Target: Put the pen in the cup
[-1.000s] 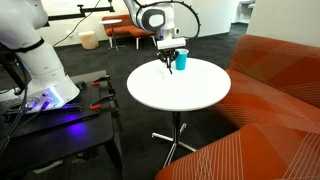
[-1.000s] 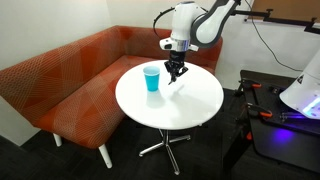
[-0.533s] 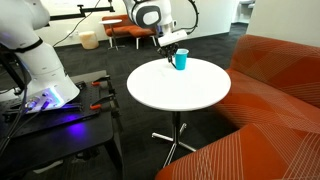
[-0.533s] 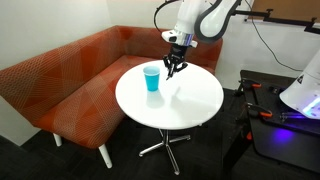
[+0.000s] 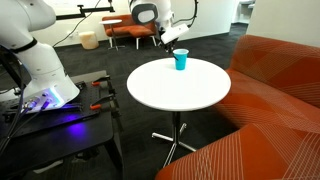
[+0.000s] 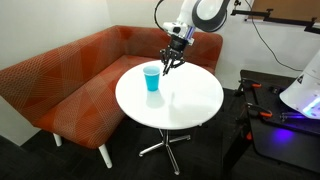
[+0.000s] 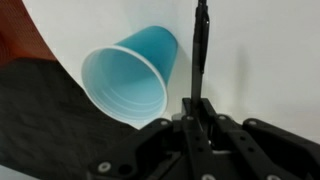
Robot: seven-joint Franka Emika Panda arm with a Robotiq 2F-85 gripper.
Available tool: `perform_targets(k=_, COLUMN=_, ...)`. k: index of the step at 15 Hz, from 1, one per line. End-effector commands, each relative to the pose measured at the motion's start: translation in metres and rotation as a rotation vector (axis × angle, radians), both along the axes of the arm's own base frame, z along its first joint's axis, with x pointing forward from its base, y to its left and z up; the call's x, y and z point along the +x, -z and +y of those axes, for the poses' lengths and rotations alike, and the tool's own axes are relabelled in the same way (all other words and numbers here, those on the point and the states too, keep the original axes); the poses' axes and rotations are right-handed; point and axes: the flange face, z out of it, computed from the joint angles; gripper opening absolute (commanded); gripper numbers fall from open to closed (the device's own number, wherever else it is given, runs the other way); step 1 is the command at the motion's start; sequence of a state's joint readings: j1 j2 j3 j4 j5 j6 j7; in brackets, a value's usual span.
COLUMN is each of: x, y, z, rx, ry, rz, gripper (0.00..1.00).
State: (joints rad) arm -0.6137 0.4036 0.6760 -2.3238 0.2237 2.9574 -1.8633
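Note:
The blue-teal cup (image 5: 181,61) stands upright and empty on the round white table (image 5: 180,90); it also shows in an exterior view (image 6: 151,77) and in the wrist view (image 7: 128,75). My gripper (image 6: 167,68) is shut on the thin black pen (image 7: 200,50), which hangs downward from the jaws. It holds the pen in the air above the table, beside the cup and a little higher than its rim. In an exterior view the gripper (image 5: 166,42) is above and left of the cup. The pen's tip is outside the cup.
An orange sofa (image 6: 70,75) curves around the table's far side. A black cart (image 5: 60,115) with red clamps and the robot's white base (image 5: 40,70) stand beside the table. The table pedestal (image 6: 165,140) is below.
My gripper has lifted the pen up off the table and moved it toward the cup. The cup has not moved.

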Motion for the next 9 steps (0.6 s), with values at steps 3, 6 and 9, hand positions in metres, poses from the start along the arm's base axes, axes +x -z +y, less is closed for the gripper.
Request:
perform_targets(k=3, x=-0.003, y=-0.019, z=-0.012, rx=0.116, ry=-0.069, rz=-0.054, gripper=0.03)
perform_targets(k=6, x=-0.008, y=-0.022, z=-0.020, rx=0.141, ry=-0.057, rz=-0.007, gripper=0.03)
perform_targets(k=9, x=-0.016, y=-0.024, z=-0.021, rx=0.120, ry=-0.049, rz=0.060, gripper=0.03)
